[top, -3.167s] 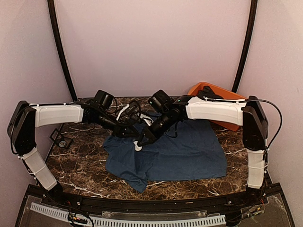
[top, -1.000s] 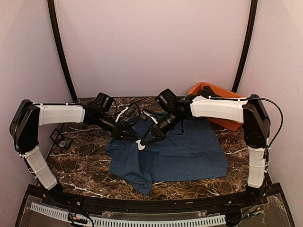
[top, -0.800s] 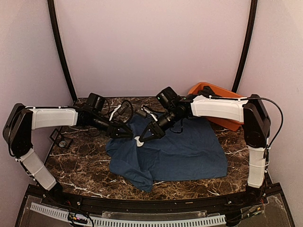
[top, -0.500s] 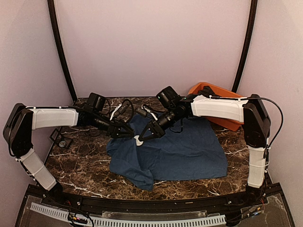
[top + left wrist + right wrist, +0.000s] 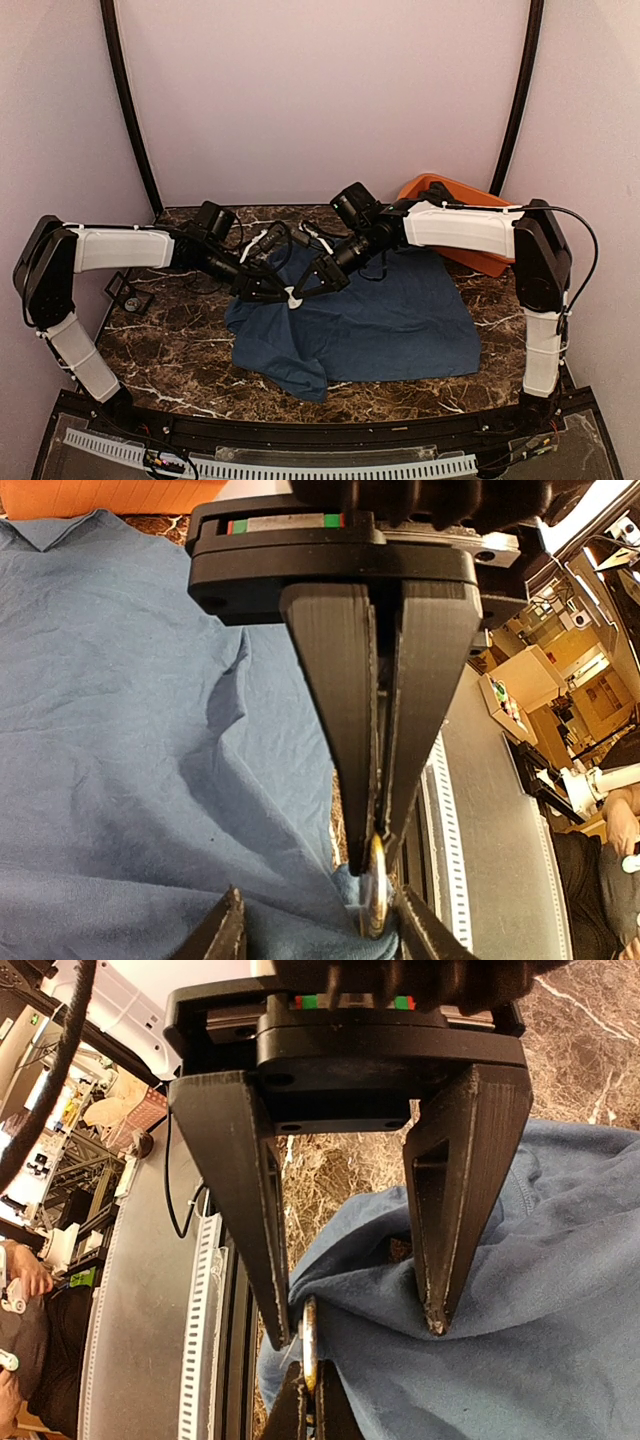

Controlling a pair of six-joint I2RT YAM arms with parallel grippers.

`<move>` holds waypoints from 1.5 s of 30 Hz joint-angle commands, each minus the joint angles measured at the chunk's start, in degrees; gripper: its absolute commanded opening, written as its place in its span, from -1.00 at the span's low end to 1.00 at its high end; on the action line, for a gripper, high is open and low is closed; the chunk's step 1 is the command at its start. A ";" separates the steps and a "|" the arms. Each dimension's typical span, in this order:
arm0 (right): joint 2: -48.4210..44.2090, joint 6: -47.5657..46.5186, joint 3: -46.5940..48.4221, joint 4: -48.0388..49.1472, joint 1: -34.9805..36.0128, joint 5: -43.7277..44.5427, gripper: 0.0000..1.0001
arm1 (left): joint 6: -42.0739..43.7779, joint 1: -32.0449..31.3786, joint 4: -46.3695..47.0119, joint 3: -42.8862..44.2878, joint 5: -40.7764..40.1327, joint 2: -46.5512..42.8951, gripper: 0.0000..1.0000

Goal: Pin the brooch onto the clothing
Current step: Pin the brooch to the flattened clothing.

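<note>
Left wrist: pinching brooch (image 5: pixel 375 908) with right gripper (image 5: pixel 372 865) at edge of shirt (image 5: pixel 130 730); straddling shirt fold with spread left gripper (image 5: pixel 325 935) (probably bracing cloth for pin).

White arm shells (image 5: pixel 120 245), blk joints (image 5: pixel 45 270) & cables (image 5: pixel 583 235) (green/red strip (image 5: pixel 350 1002) above fingers (image 5: pixel 240 1190))

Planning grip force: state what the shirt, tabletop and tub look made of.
Shirt: soft matte knit, likely cotton; it wrinkles and folds.
Tabletop: polished dark marble or marble-look, white veins.
Tub: smooth orange plastic, probably.
</note>
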 commanded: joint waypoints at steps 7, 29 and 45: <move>-0.52 0.58 0.93 1.72 -0.38 -1.45 -1.00 | -1.59 -0.52 1.87 0.96 2.27 0.95 -0.14; -0.63 2.49 0.66 3.24 -1.53 -2.97 -1.00 | -0.77 -2.17 1.81 0.17 2.23 2.59 -0.40; -0.19 3.23 0.22 3.67 -1.72 -2.63 -1.00 | -7.61 -1.84 12.12 -1.80 3.20 1.20 -0.38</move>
